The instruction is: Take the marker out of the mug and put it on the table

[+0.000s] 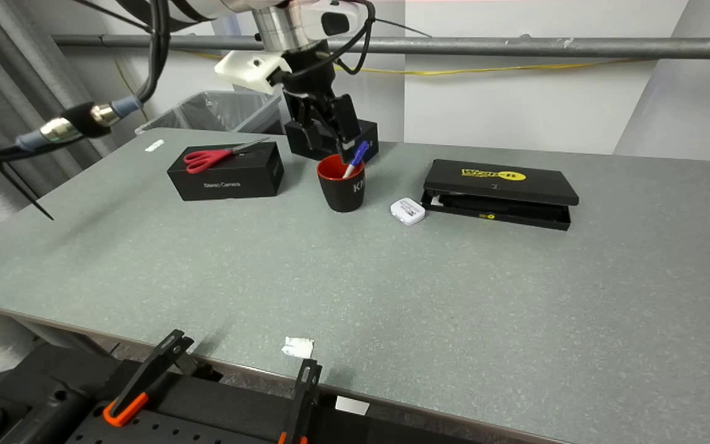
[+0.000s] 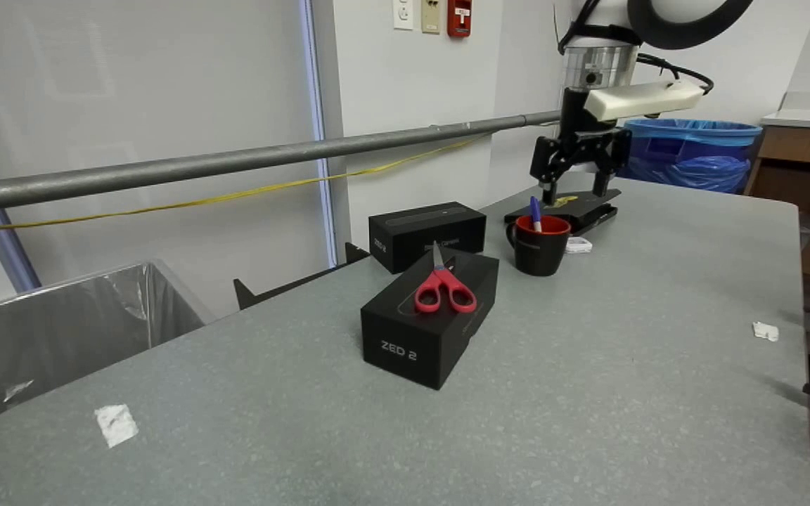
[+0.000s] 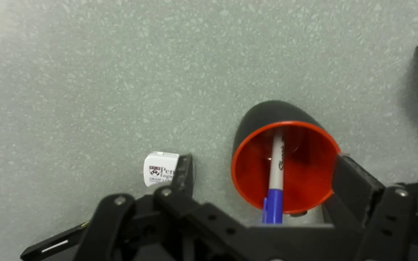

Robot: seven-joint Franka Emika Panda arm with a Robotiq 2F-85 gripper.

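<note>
The marker, whitish with a blue cap, stands tilted in the mug, its cap above the rim; it shows in both exterior views (image 1: 358,156) (image 2: 536,213) and in the wrist view (image 3: 276,166). The dark mug with red inside (image 1: 342,195) (image 2: 540,257) stands upright on the grey speckled table (image 1: 453,308) (image 2: 588,393) (image 3: 103,72); its wall also shows in the wrist view (image 3: 274,110). My gripper (image 1: 332,147) (image 2: 574,191) (image 3: 266,166) is open and empty just above the mug. In the wrist view the marker lies between the fingers; its cap's end is hidden by the gripper.
Red scissors (image 1: 207,160) lie on a black box (image 1: 232,184) beside the mug. Another black box (image 2: 426,235) stands behind. A white square tag (image 1: 407,211) and a black case (image 1: 500,182) lie on the mug's other side. A bin (image 2: 60,337) adjoins the table edge.
</note>
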